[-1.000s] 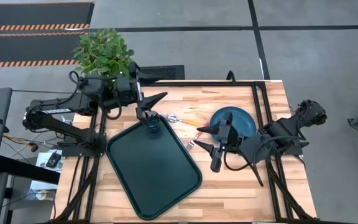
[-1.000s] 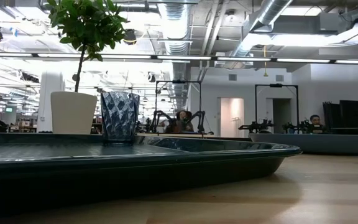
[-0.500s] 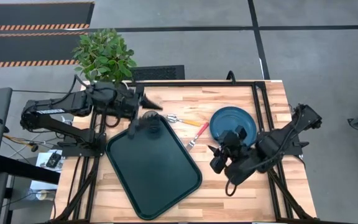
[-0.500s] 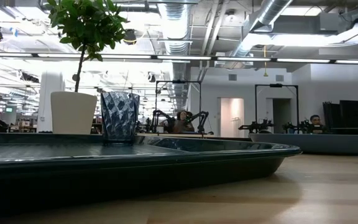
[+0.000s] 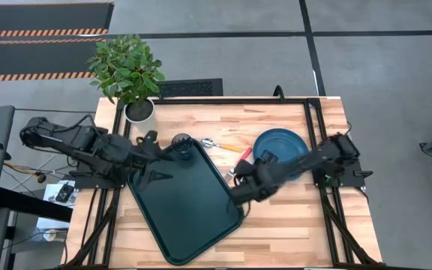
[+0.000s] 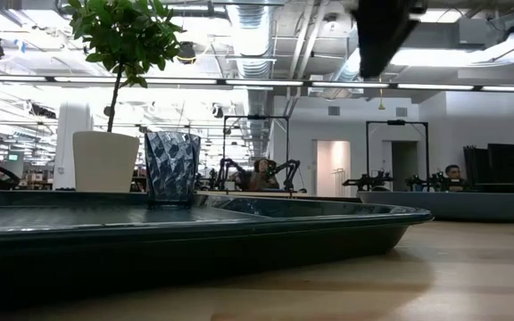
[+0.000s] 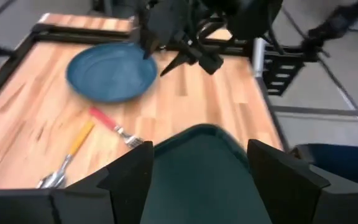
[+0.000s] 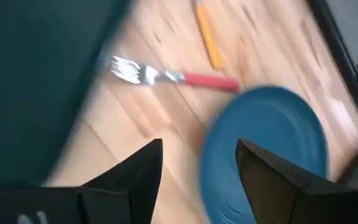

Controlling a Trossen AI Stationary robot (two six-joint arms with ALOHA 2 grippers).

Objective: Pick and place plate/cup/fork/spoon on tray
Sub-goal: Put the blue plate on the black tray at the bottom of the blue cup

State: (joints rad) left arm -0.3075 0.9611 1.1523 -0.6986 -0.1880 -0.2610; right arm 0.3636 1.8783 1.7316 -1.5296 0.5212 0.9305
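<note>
Sitting on the tray (image 5: 190,202) at its far corner is the cup (image 5: 181,142), with a potted plant (image 5: 128,71) just beyond. Fork (image 5: 238,163), spoon (image 5: 220,145) and plate (image 5: 282,148) lie on the table right of the tray. Since a second ago, the left gripper (image 5: 156,154) has backed off the cup to the tray's left edge, jaws spread. The right gripper (image 5: 240,192) turned and came lower by the plate's edge, jaws spread too.

Grey floor (image 5: 223,52), exposed ceiling ducts (image 6: 248,36)
</note>
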